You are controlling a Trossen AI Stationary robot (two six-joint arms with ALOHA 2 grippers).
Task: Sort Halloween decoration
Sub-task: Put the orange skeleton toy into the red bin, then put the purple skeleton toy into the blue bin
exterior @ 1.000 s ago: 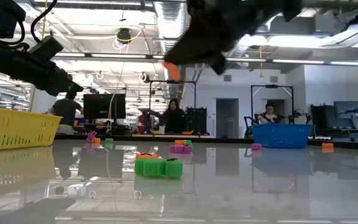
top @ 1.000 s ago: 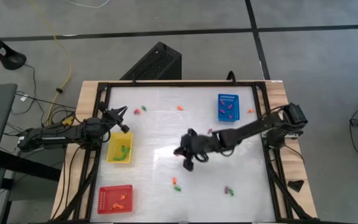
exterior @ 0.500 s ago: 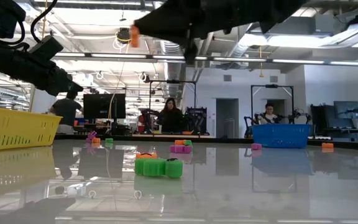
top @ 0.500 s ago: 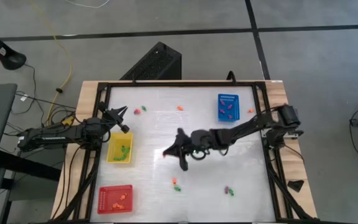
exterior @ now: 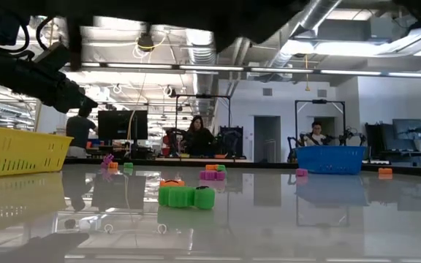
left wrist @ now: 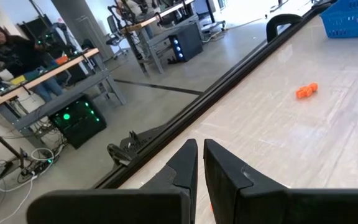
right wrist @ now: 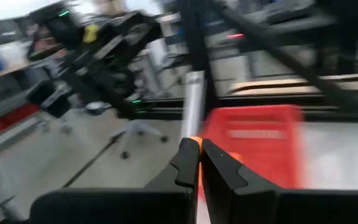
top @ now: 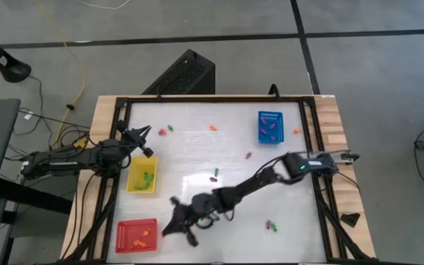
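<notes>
**Desk:** Item one, right end effector?

**Me:** I have the right end effector (top: 169,226) at the lower left of the high view, just beside the red tray (top: 136,235), arm stretched across the counter (top: 197,158). In its wrist view the fingers (right wrist: 185,163) are pinched on a small orange piece (right wrist: 197,144), with the red tray filling the background.

**Desk:** Left end effector?

**Me:** Left end effector (top: 144,133), upper left of the high view, over the counter near the yellow tray (top: 142,177). Fingers pressed together, holding nothing that I can see.

**Desk:** Loose decorations?

**Me:** Scattered. An orange piece (top: 213,127) and a green piece (top: 170,129) near the top of the counter; purple pieces (top: 248,155) at centre; a green and purple pair (top: 271,225) at lower right; one orange piece (top: 297,132) right of the blue tray (top: 269,126). In the low view, a green piece (exterior: 186,196) sits nearest, centre frame.

**Desk:** Tray contents?

**Me:** Orange in red, green in yellow, purple in blue.
</notes>
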